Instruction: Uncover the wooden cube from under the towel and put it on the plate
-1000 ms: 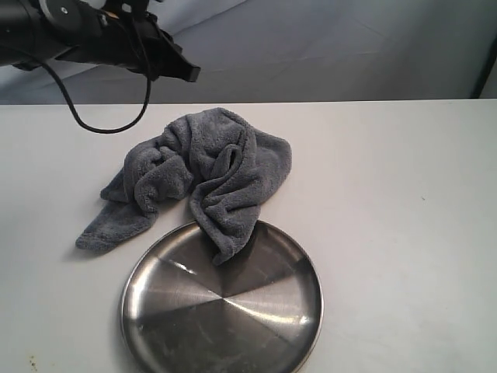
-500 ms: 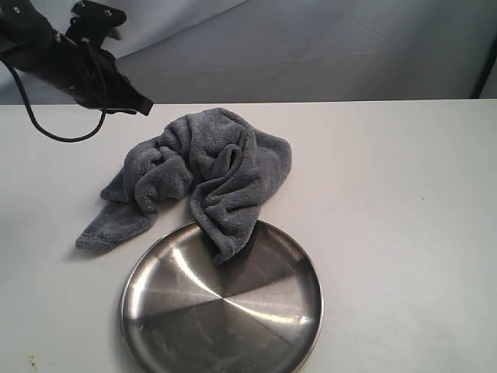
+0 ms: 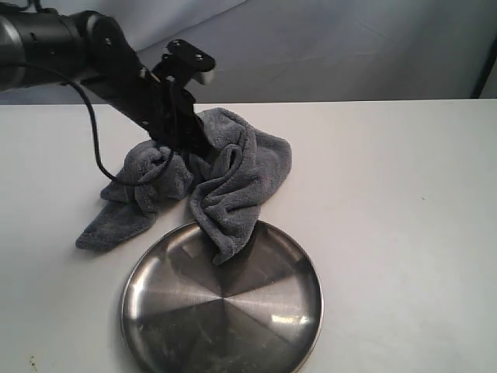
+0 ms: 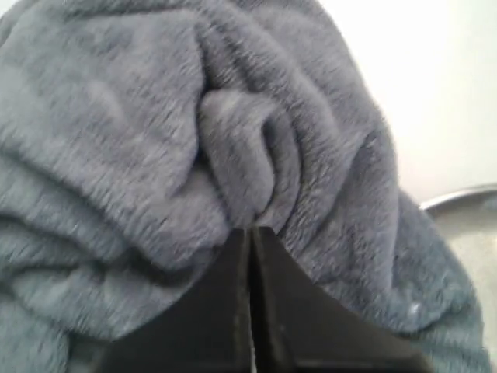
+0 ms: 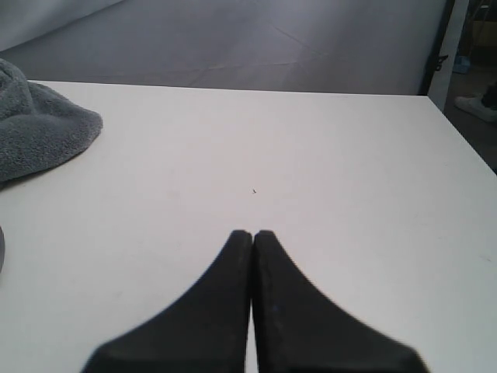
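Tabletop (image 3: 404, 233), white, across the whole exterior view. Stainless-steel plate (image 3: 178, 311) at 6 o'clock on it, with one towel flap draped over its 12 o'clock rim. Dark grey fleece towel (image 3: 233, 179) heaped at the plate's 12 o'clock. Left gripper (image 3: 191, 144) down at the heap's 11 o'clock, tips in the air above the folds, clenched, no cloth visibly pinched. Right gripper (image 5: 252, 235) clenched on nothing, over bare table. Wooden cube hidden from every view.
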